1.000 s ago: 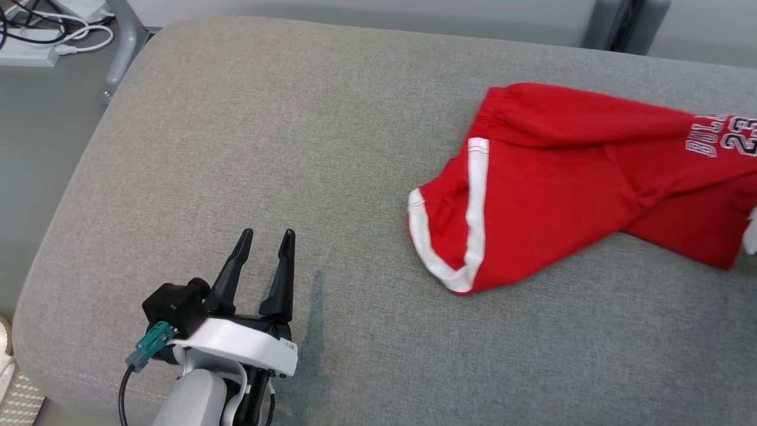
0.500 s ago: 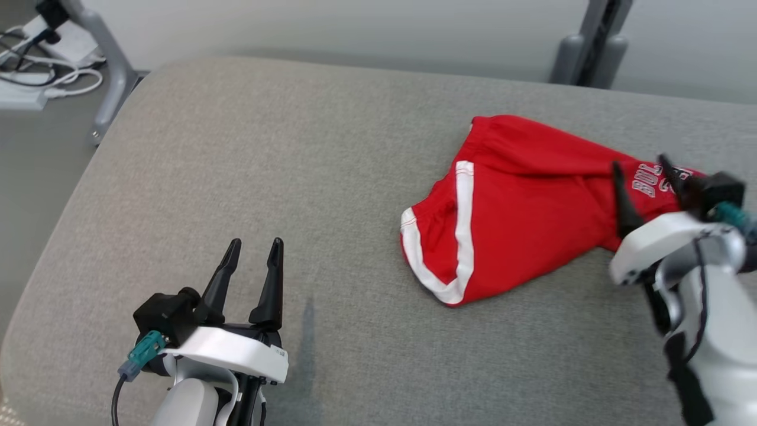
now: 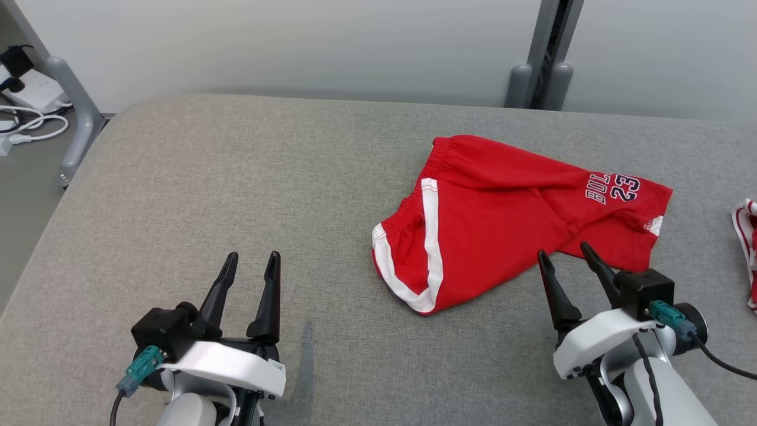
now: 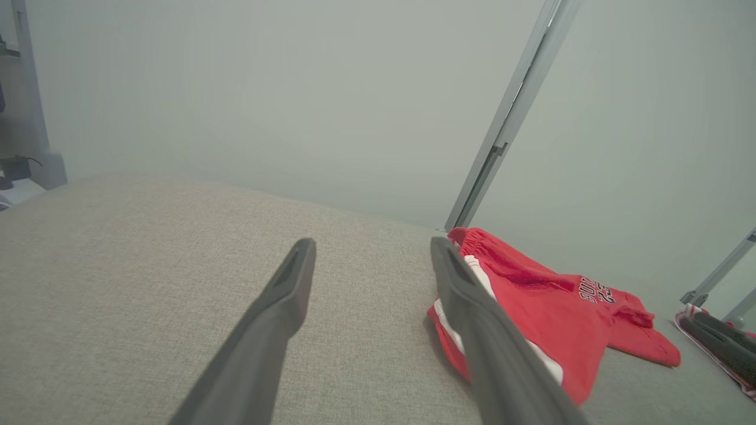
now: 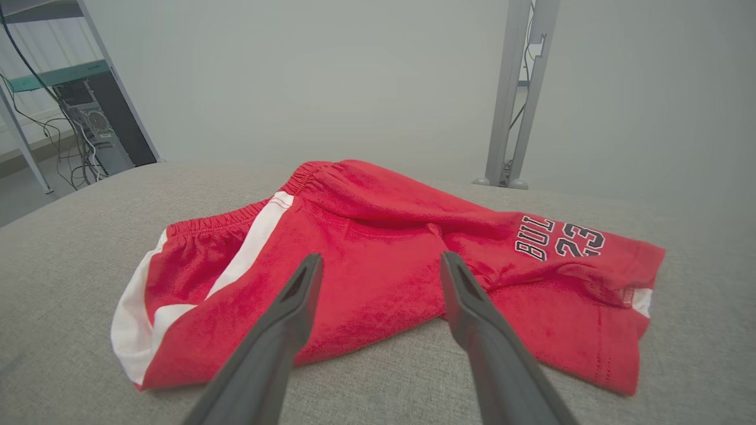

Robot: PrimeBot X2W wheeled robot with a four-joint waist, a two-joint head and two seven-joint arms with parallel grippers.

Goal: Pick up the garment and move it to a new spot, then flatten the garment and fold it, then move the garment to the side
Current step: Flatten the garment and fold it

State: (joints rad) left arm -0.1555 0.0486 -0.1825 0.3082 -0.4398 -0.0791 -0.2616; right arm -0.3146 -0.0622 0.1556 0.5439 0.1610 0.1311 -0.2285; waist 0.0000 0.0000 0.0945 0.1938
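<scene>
Grey padded worktop (image 3: 177, 195): shorts (image 3: 497, 225) lie rumpled right of centre, right gripper (image 3: 562, 249) just beside their near hem, left gripper (image 3: 253, 255) well apart, both jaws released and empty, so we take it flattening is next, and we need both on opposite edges, pulling outward.

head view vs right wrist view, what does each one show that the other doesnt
Head view: the left gripper, open, a red-and-white cloth at the right edge, and a white power strip. Right wrist view: a computer tower under a shelf. Both: the red shorts lying on the grey cushion, the right gripper, open near them, and a grey post.
</scene>
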